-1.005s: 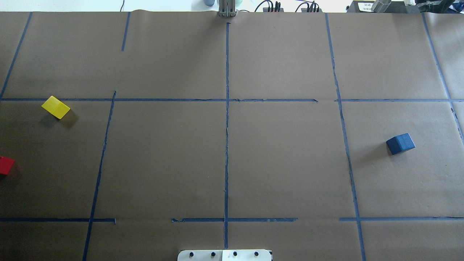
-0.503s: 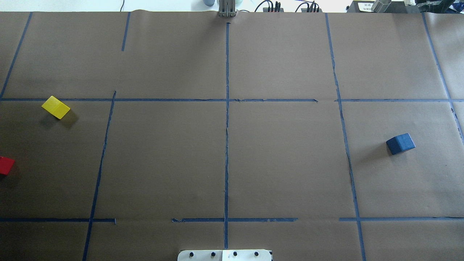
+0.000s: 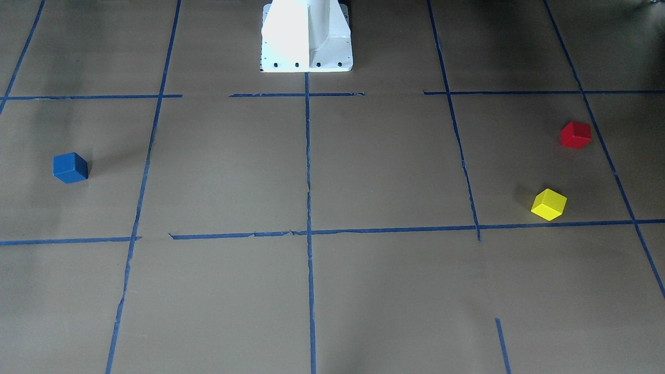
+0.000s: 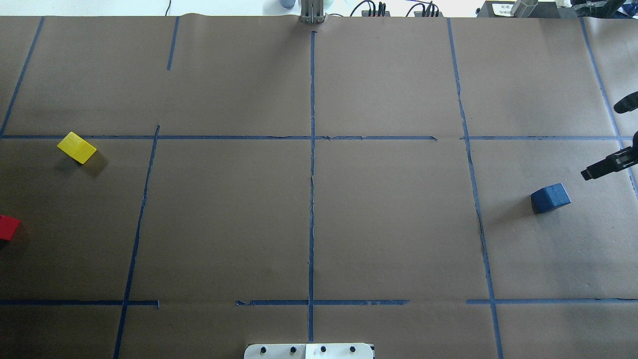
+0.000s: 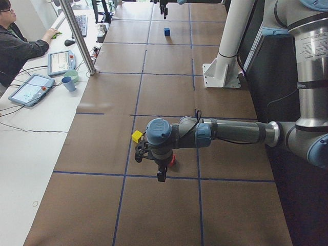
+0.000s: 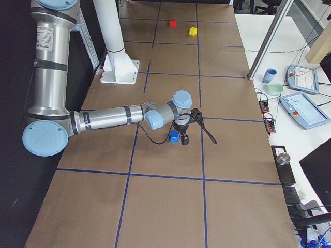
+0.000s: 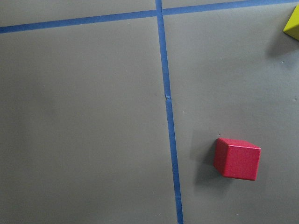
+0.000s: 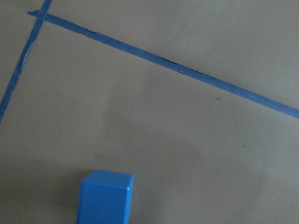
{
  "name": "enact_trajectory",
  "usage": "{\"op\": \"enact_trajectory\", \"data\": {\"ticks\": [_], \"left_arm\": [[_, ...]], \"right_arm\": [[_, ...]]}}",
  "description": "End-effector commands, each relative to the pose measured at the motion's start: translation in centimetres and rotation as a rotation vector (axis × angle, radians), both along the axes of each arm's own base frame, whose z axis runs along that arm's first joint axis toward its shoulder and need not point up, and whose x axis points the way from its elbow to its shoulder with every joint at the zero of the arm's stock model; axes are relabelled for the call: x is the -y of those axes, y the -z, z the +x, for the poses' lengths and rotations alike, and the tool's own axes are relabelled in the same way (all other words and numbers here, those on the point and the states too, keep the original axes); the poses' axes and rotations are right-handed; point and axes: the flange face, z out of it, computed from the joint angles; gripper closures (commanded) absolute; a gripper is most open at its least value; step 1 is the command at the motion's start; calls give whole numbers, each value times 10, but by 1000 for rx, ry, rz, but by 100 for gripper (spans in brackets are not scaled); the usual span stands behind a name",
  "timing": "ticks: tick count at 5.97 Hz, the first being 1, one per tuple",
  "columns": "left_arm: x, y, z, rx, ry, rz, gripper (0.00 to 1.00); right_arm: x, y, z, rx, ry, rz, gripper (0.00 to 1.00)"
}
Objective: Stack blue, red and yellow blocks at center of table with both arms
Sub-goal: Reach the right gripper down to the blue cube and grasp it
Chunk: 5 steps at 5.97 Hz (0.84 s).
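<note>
The blue block (image 4: pixel 550 198) lies at the table's right side and shows low in the right wrist view (image 8: pixel 105 196). My right gripper (image 4: pixel 599 141) comes in from the right edge, open, just above and to the right of the block, not touching it. The red block (image 4: pixel 7 228) lies at the left edge and the yellow block (image 4: pixel 76 147) farther back on the left. My left gripper (image 5: pixel 156 166) shows only in the exterior left view, above the red block (image 5: pixel 172 160); I cannot tell whether it is open. The left wrist view shows the red block (image 7: pixel 237 157) below.
Blue tape lines (image 4: pixel 312 164) divide the brown paper cover into squares. The white robot base (image 3: pixel 306 36) stands at the robot's edge of the table. An operator (image 5: pixel 15 46) sits at a side desk with tablets and cups. A metal post (image 5: pixel 77 36) stands there.
My right gripper's fingers have come into the overhead view from the right edge, near the blue block. The three blocks have not moved.
</note>
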Motion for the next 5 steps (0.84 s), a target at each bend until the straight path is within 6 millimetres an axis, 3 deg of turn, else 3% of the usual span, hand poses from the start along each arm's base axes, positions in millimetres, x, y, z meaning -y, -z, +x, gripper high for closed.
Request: {"op": "enact_trajectory", "data": {"ticks": [1,2,5], "left_arm": [[0,0,0,0,-1,1,0],[0,0,0,0,-1,1,0],[0,-1,0,0,0,-2,0]], "right_arm": [[-18,5,-50,22,-54,-18,0],[-22,3,-59,14,-44,-20,0],[-27,-27,-83,-26,1,-61,0]]}}
